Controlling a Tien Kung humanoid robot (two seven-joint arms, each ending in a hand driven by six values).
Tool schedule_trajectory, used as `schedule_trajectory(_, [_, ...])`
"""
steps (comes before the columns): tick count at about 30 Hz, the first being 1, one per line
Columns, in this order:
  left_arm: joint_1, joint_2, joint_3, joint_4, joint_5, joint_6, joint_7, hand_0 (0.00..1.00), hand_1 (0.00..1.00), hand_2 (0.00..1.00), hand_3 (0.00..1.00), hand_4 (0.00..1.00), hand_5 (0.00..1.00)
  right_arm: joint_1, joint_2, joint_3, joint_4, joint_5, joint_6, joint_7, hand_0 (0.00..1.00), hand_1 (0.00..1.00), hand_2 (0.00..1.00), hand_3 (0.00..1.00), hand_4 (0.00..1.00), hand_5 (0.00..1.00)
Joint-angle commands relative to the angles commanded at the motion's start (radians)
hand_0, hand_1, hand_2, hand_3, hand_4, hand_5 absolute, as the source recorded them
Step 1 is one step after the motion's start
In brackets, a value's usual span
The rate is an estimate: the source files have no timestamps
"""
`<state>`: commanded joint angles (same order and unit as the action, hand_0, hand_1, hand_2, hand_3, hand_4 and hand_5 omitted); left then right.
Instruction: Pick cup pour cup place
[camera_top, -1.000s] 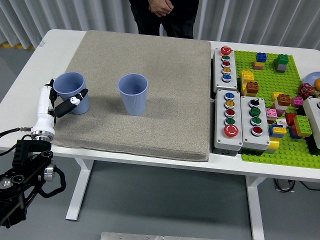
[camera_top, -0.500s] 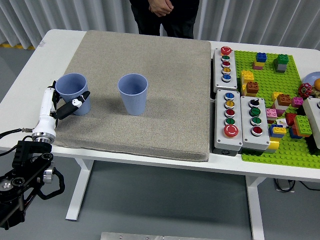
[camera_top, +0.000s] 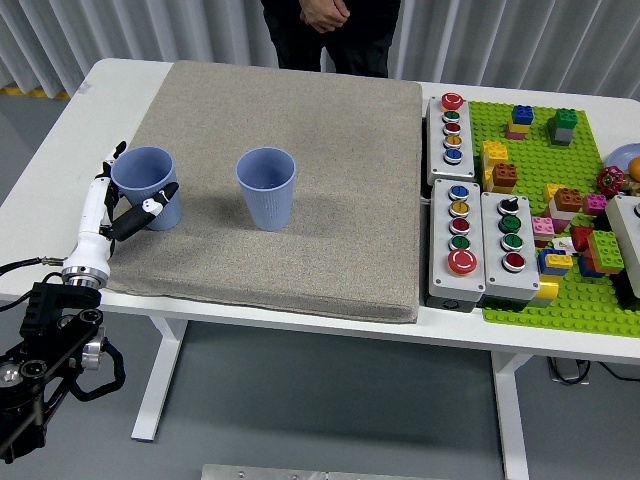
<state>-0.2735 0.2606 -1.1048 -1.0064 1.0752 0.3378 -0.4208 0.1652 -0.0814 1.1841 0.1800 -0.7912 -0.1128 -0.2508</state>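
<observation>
- Left hand (camera_top: 125, 205) at L edge of the grey mat (camera_top: 300, 130), white w/ black fingers (camera_top: 150, 204) spread open round the left blue cup (camera_top: 147, 186); thumb-side finger crosses the cup's front, others reach up behind its L rim. Looks like a release, fingers touching the cup wall.
- Left blue cup sits upright on mat, near mat's L edge, mouth open to the top. Base rests on mat.
- Second blue cup (camera_top: 266, 188) upright on mat, to the R of the left cup, well apart from it, nothing touching it. Contents of either cup not visible.
- Left arm (camera_top: 50, 340) black, comes in from lower L corner, below tabletop edge; white forearm section rises to the hand.
- Right arm not in frame.
- White tabletop (camera_top: 60, 140) carries the mat over most of L and centre.
- R of mat: three grey button boxes, one narrow at top (camera_top: 451, 140), two side by side lower (camera_top: 460, 250) (camera_top: 512, 250), w/ red, green, blue, yellow buttons.
- Far R: green baseplate (camera_top: 530, 150) w/ mixed colour building bricks (camera_top: 505, 165) scattered on it; runs off R edge of frame.
- Person (camera_top: 330, 35) in dark clothes stands at far side, top centre, hands (camera_top: 322, 12) clasped in front of the body, clear of the tabletop.
</observation>
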Motion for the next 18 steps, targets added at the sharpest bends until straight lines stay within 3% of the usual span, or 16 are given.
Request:
schedule_trajectory(7, [0.032,0.005,-0.038,-0.044,0.032,-0.013,0.012,0.825,0.827,0.998,0.998,0.998,0.540,0.003,-0.001,0.001,0.000,0.001,0.000,0.001,0.723,0.694,0.746,0.703,0.325,0.271])
schedule_trajectory(13, [0.087,0.028,-0.068,-0.130,0.054,-0.028,0.027,0.844,0.843,0.998,0.998,0.998,0.561,0.005,-0.003,0.003,0.000,0.000,0.001,0.003,0.724,0.694,0.745,0.704,0.325,0.270])
schedule_trajectory(18, [0.133,0.035,-0.138,-0.231,0.034,-0.021,0.037,0.858,0.855,0.998,0.998,0.998,0.594,0.004,-0.004,0.008,0.000,-0.005,0.002,0.003,0.724,0.694,0.746,0.704,0.326,0.274])
